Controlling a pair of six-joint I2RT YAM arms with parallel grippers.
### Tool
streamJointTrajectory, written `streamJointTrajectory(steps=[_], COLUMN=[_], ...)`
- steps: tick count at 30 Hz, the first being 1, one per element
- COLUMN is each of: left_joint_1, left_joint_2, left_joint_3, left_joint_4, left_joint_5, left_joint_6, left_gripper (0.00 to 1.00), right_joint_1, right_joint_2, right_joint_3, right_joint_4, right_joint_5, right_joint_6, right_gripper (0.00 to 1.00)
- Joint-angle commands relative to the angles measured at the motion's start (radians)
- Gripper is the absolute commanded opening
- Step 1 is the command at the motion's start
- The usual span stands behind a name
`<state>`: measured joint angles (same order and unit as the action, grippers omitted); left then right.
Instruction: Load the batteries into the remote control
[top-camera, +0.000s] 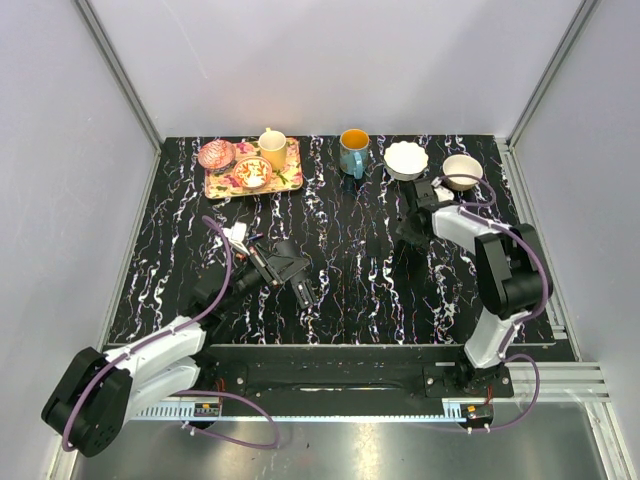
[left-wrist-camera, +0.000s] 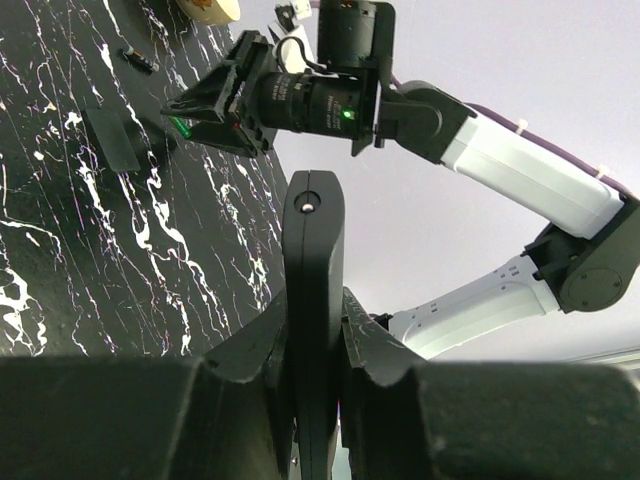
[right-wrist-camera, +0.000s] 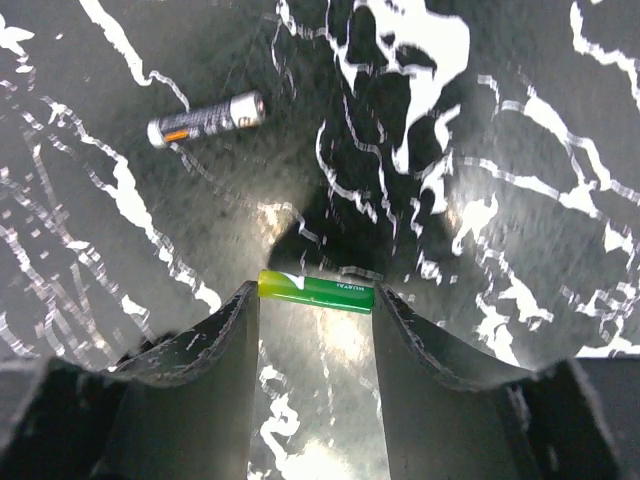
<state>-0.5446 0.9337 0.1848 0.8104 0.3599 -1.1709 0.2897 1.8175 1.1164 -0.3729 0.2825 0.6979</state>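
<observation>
- The left gripper is pinching the remote control: both fingers press on its long sides.
- The remote control is a slim black slab that stands on edge and points straight out beyond the fingertips, lifted off the table.
- The right gripper is closed on a green battery, which lies crosswise between the two fingertips, one end against each.
- The left wrist view shows the right gripper ahead of the remote control's far end and a little to its left, tilted down toward the table. The two are apart.
- A second battery, silver and black with an orange band, lies flat on the table ahead and to the left of the right gripper, well clear of its fingers.
- A flat dark rectangular piece lies on the table to the left of the left gripper and beyond its fingertips. I cannot tell what it is.
- Farther out, beyond both grippers, a flowered tray holding cups sits at the back of the table. A blue mug stands to the right of it, and two white bowls stand farther right.
</observation>
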Motion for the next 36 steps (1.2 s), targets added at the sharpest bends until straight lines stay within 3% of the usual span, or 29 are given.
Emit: streamJointTrajectory(steps=[1,6,12,25,36], left_joint_1=[0.003,0.002,0.000,-0.005,-0.005], left_joint_2=[0.014,0.025,0.016,-0.015,-0.006], left_joint_3=[0.002,-0.001,-0.010,-0.015,-0.002], left_joint_4=[0.082,0.093,0.088,0.047,0.027], left_joint_5=[-0.004,-0.010,-0.025,-0.038,-0.035], left_joint_6=[-0.004,-0.018,-0.027,-0.026,-0.022], left_gripper=[0.00,0.00,0.00,0.00,0.00], right_joint_1=[0.000,0.008,0.066,0.114,0.112], right_joint_2=[-0.125,-0.179,-0.123,0.005,-0.038], right_joint_3=[-0.046,-0.102,-0.035,0.028,0.080], right_joint_4=[0.003,-0.033,-0.222,-0.340,-0.360], right_joint_5=[-0.104,-0.080,0.014,-0.019,-0.054], right_joint_6=[0.221,0.480,0.623,0.647,0.561], right_gripper=[0.02,0.01,0.03,0.23,0.60])
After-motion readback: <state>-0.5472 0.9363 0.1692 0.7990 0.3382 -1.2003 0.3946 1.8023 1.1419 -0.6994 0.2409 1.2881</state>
